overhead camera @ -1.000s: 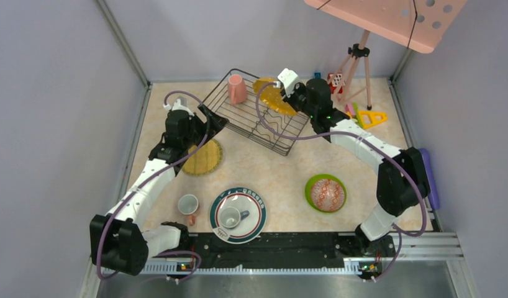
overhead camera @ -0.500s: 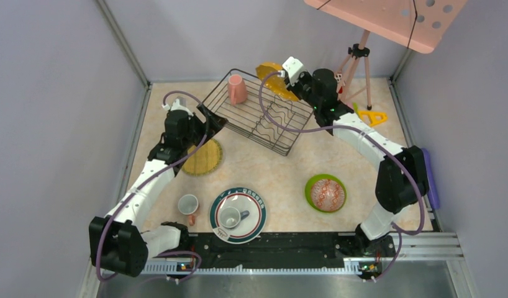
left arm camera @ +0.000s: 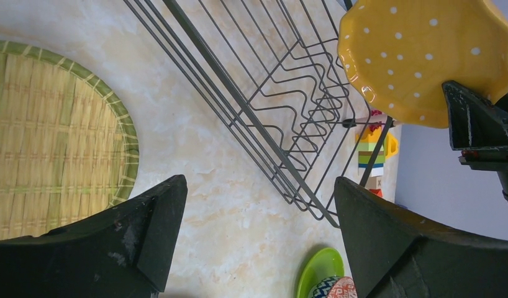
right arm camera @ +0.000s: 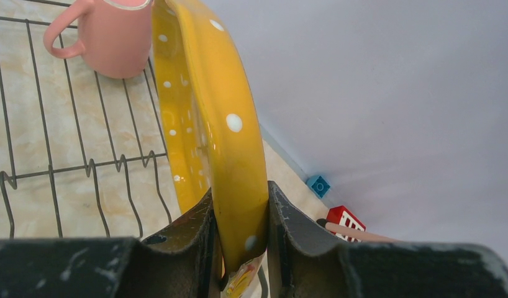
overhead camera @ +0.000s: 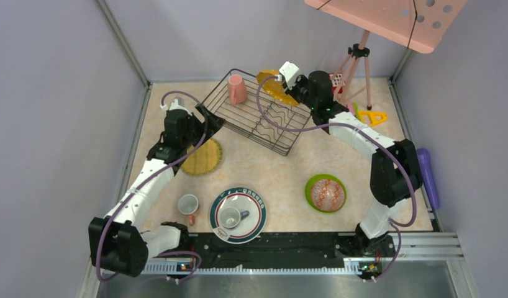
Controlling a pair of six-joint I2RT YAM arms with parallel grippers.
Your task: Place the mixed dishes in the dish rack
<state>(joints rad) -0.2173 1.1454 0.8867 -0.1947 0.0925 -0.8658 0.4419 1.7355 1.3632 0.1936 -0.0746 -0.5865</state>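
Observation:
The dark wire dish rack (overhead camera: 254, 115) stands at the back centre with a pink mug (overhead camera: 235, 89) upside down in its far left corner. My right gripper (overhead camera: 293, 89) is shut on the rim of the yellow dotted scalloped plate (overhead camera: 271, 85) and holds it on edge above the rack's back side; it also shows in the right wrist view (right arm camera: 217, 118). My left gripper (overhead camera: 209, 119) is open and empty by the rack's left corner, above the olive-yellow plate (overhead camera: 202, 156). A lime green plate (overhead camera: 313, 186) holds the patterned bowl (overhead camera: 328, 195).
A green-rimmed white plate (overhead camera: 254, 202) carries a small white cup (overhead camera: 230, 216); a white cup (overhead camera: 188, 203) stands to its left. Toy blocks (overhead camera: 371, 116), a tripod (overhead camera: 356, 65) and a purple object (overhead camera: 428, 177) sit at the right.
My right gripper has shifted the yellow plate, already held up on edge over the rack, slightly towards the back. My left arm has barely moved.

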